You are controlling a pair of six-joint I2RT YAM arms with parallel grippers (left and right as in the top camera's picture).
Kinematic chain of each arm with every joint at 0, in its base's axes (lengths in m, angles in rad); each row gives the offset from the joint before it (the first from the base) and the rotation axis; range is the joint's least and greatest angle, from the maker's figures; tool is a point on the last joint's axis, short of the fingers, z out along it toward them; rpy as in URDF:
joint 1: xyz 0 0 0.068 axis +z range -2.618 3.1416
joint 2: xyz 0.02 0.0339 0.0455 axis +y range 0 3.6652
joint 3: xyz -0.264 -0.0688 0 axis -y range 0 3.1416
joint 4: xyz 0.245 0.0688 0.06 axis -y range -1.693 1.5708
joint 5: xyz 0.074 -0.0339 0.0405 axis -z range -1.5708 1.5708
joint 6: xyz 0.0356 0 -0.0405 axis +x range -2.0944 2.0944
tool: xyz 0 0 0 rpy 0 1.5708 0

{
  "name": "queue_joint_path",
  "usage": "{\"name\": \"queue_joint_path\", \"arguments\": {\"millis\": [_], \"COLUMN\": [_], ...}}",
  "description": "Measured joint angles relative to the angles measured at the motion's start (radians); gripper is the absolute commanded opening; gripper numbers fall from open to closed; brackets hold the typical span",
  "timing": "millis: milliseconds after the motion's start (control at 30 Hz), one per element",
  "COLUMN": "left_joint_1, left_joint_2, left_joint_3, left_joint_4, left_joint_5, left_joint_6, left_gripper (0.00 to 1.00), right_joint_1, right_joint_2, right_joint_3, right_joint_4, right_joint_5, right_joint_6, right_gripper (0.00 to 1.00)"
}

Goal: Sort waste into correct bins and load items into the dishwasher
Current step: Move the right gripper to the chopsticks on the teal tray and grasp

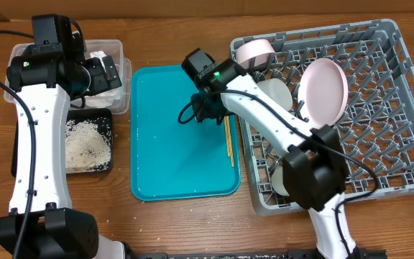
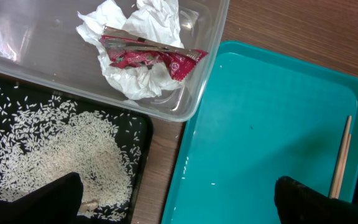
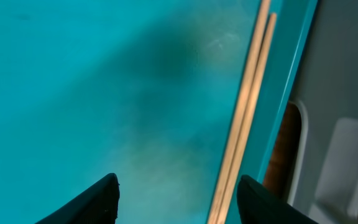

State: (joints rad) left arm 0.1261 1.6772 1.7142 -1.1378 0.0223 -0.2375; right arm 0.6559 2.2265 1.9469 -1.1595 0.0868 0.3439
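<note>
On the wooden table (image 1: 192,230), hovered over the tray (image 1: 171,158) with right gripper (image 3: 178,186) spread, empty; chopsticks (image 3: 247,106) close beside one finger. Held left gripper (image 2: 179,193) parted, empty; rice (image 2: 61,143) beneath one finger, wrapper (image 2: 148,59) ahead in tub (image 2: 17,37).

White arms (image 1: 38,144), black joints (image 1: 315,173), possibly LEDs (image 1: 208,72)

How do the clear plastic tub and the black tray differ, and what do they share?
The clear tub is see-through with tall walls; the black tray is opaque and shallow. The clear tub holds a crumpled napkin and red wrapper; the black tray holds loose rice grains. Both are rectangular and sit beside the teal tray.
</note>
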Motion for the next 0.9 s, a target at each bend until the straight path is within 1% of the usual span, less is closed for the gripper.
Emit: {"name": "queue_joint_path", "arguments": {"millis": [300, 533, 667, 767, 867, 900], "left_joint_1": [0.000, 0.000, 0.000, 0.000, 0.000, 0.000], "left_joint_2": [0.000, 0.000, 0.000, 0.000, 0.000, 0.000], "left_joint_3": [0.000, 0.000, 0.000, 0.000, 0.000, 0.000], "left_joint_4": [0.000, 0.000, 0.000, 0.000, 0.000, 0.000], "left_joint_5": [0.000, 0.000, 0.000, 0.000, 0.000, 0.000], "left_joint_6": [0.000, 0.000, 0.000, 0.000, 0.000, 0.000], "left_gripper": [1.00, 1.00, 1.00, 1.00, 1.00, 1.00], "right_joint_1": [-0.006, -0.039, -0.047, -0.047, -0.047, -0.047], "right_joint_2": [0.105, 0.113, 0.125, 0.130, 0.137, 0.137], "right_joint_3": [-0.001, -0.004, -0.004, -0.004, -0.004, -0.004], "right_joint_4": [0.016, 0.022, 0.029, 0.024, 0.021, 0.021], "right_joint_5": [0.055, 0.058, 0.023, 0.001, -0.032, -0.044], "right_joint_6": [0.000, 0.004, 0.008, 0.007, 0.004, 0.003], "right_gripper": [0.62, 0.62, 0.62, 0.60, 0.56, 0.53]}}
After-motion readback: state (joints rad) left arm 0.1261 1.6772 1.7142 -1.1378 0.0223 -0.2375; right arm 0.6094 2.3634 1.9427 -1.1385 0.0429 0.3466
